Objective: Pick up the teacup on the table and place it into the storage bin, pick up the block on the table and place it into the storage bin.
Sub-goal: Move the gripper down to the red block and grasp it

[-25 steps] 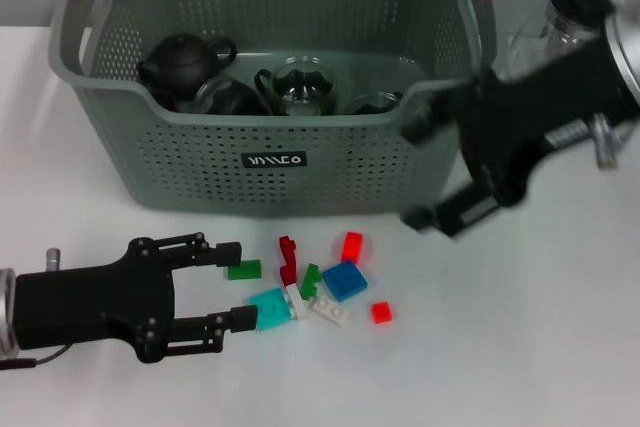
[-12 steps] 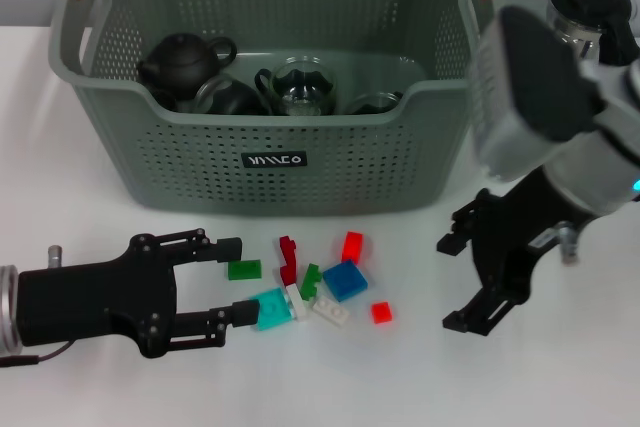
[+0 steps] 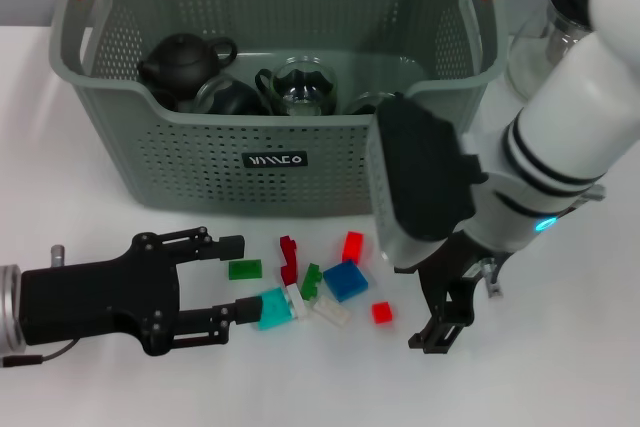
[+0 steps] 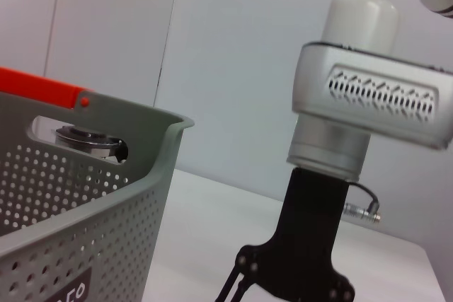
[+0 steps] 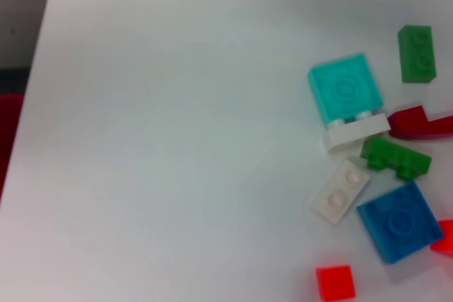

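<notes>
Lying flat, the teal block [image 3: 271, 308] is below the lower fingertip of the wide-open, empty left gripper [image 3: 232, 282], no long axis discernible. Right gripper [image 3: 447, 307], spread and empty, hangs to the right of the blocks, before the storage bin [image 3: 270, 162].

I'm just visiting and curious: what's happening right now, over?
Left hand open at the teal plastic block. Right hand low beside the scattered blocks. Grey-green perforated storage bin holds teaware. Nothing blocking.

The left gripper [image 3: 232, 280] is held well above the table at near left, fingers spread; the right gripper [image 3: 448, 299] is pointed downward at near right, fingers parted.
</notes>
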Controlling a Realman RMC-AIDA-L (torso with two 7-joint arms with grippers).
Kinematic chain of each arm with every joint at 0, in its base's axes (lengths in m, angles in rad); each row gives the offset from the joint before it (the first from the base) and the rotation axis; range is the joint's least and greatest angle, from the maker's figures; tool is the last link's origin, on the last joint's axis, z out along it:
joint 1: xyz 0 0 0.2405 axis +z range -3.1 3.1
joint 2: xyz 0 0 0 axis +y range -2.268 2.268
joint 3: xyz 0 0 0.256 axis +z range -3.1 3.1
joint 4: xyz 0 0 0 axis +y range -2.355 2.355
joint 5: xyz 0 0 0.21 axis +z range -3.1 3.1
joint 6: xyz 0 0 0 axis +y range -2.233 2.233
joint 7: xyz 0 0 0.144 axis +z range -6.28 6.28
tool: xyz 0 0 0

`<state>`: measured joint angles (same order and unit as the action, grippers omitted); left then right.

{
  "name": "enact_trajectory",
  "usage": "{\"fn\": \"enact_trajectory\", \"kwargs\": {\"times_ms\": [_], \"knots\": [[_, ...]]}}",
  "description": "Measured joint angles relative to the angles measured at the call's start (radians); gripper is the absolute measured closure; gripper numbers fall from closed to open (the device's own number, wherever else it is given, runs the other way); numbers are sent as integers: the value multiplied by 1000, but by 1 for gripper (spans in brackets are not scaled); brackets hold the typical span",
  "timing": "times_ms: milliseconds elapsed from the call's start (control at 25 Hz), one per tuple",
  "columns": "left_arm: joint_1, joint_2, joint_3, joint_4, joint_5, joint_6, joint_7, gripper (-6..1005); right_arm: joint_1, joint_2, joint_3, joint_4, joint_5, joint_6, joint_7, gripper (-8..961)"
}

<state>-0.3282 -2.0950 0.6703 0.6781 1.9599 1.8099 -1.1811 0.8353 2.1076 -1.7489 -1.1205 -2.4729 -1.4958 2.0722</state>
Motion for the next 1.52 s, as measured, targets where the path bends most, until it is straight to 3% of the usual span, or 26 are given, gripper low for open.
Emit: {"fn": "enact_trajectory", "kwargs": {"times_ms": [400,520,960,1520], "knots": [[0,-2,-1,-10,-1,-1,2,263,13,3,-112,34,3,96,28,76],[0,-2,-2,-10,-1,-1,2,263,13,5,-135,50,5,131,35,278],[0,-3,-2,-12,-1,-6,2,264,24,5,-159,102,43,213,36,450],[0,-3,-1,-20,2,-16,6,263,45,6,-165,146,66,243,37,489]]}}
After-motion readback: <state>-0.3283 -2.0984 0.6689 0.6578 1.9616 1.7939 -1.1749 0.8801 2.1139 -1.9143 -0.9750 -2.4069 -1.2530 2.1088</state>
